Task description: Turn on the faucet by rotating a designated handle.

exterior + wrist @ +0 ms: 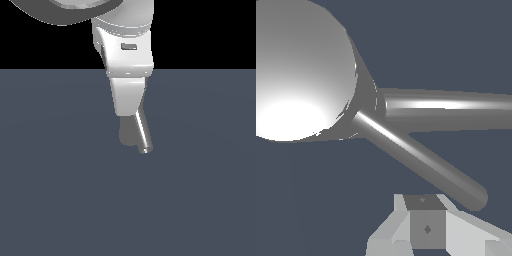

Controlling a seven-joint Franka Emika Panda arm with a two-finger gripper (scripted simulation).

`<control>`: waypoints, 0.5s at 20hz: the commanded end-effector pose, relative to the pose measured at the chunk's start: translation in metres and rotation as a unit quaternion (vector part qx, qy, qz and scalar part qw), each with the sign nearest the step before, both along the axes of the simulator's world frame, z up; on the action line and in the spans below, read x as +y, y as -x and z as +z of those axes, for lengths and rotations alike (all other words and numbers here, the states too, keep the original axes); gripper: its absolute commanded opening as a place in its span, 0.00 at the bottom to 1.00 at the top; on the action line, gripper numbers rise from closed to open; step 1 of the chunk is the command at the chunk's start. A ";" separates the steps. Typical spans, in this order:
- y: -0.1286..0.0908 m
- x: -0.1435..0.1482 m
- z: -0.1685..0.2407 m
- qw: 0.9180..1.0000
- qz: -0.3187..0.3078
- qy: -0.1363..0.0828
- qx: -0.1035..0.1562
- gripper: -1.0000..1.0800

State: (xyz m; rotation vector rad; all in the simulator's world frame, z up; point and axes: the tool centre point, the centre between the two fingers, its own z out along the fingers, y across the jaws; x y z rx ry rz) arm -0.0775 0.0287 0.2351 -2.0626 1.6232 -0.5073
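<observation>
Scanning the exterior view from its left: bare slate-grey desk [50, 200], then at centre the white arm coming down from above w/ the hand [131, 107] over the faucet [129, 134], whose slanted spout ends in a bright tip low and slightly to the exterior view's right. More bare desk beyond; black backdrop above, no room detail.

Wrist view: faucet's bright rounded cap [298, 70] fills one side, two rods leave it, a thicker one running to the frame edge and a slimmer one, prob. the handle [421, 162], angling toward the hand's finger [426, 227]. Finger sits near the handle's free end, apparently not touching.

Hand state: can't tell, only one finger block shows clearly.

Progress, as a judgement: approach done, rotation not yet begun; contact and the push around the cap are left.
</observation>
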 end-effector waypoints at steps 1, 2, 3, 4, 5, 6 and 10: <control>0.003 -0.012 -0.005 1.000 -0.010 0.001 0.003 0.00; 0.003 -0.013 -0.005 1.000 -0.010 0.001 0.003 0.00; 0.004 -0.014 -0.006 1.000 -0.010 0.001 0.003 0.00; 0.005 -0.015 -0.006 1.000 -0.010 0.001 0.003 0.00; 0.005 -0.016 -0.007 1.000 -0.011 0.001 0.003 0.00; 0.006 -0.017 -0.007 1.000 -0.011 0.001 0.003 0.00; 0.009 -0.021 -0.010 1.000 -0.011 0.001 0.004 0.00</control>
